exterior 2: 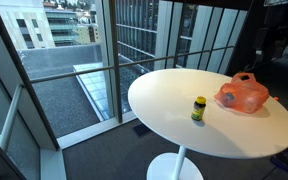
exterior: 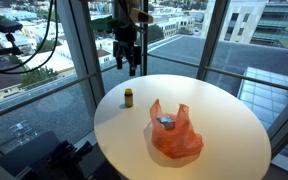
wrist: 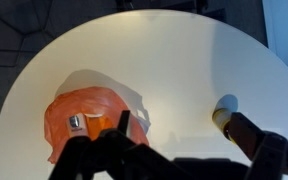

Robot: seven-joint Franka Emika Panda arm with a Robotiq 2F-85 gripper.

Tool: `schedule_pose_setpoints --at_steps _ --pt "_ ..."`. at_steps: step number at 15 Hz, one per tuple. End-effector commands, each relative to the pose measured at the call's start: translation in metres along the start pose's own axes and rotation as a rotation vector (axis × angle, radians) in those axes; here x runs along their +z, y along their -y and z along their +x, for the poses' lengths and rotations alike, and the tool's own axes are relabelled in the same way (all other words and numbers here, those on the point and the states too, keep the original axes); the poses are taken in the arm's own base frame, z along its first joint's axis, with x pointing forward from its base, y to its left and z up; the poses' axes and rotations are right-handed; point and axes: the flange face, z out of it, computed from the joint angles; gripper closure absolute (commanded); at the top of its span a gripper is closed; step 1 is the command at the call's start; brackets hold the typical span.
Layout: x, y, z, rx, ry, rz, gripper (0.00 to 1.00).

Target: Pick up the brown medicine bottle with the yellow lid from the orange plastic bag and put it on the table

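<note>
The brown medicine bottle with the yellow lid [exterior: 128, 97] stands upright on the round white table [exterior: 224, 110], apart from the orange plastic bag [exterior: 174, 135]. Both also show in an exterior view, the bottle [exterior 2: 198, 108] and the bag [exterior 2: 244, 95]. In the wrist view the bottle [wrist: 222, 115] is at the right, partly hidden by a finger, and the bag [wrist: 89, 125] lies at the left. My gripper [exterior: 131, 62] hangs high above the table's far edge, open and empty. Its dark fingers [wrist: 184, 150] are spread at the bottom of the wrist view.
A small grey item [exterior: 166, 122] lies in the bag's open mouth, and it also shows in the wrist view [wrist: 76, 122]. Tall windows with dark frames [exterior: 84, 60] stand close behind the table. The table has a white pedestal base [exterior 2: 174, 168].
</note>
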Motion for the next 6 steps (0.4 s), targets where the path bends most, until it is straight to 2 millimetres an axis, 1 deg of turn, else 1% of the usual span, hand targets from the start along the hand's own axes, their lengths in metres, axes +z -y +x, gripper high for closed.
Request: schedule_pose_setpoints --at_steps 1,2,3,4,6 --pt "-0.0144 -0.0113 -0.0169 -0.052 0.000 0.008 0.00" --pt "-0.0146 -0.0115 -0.0172 -0.058 -0.001 0.008 0.00" --pt "-0.0106 -0.0103 -0.0149 -0.060 -0.002 0.009 0.00" --pt "-0.0134 -0.0060 -0.0101 -0.038 -0.006 0.003 0.00" --pt "-0.0103 -0.0059 -0.0109 -0.041 0.001 0.002 0.00"
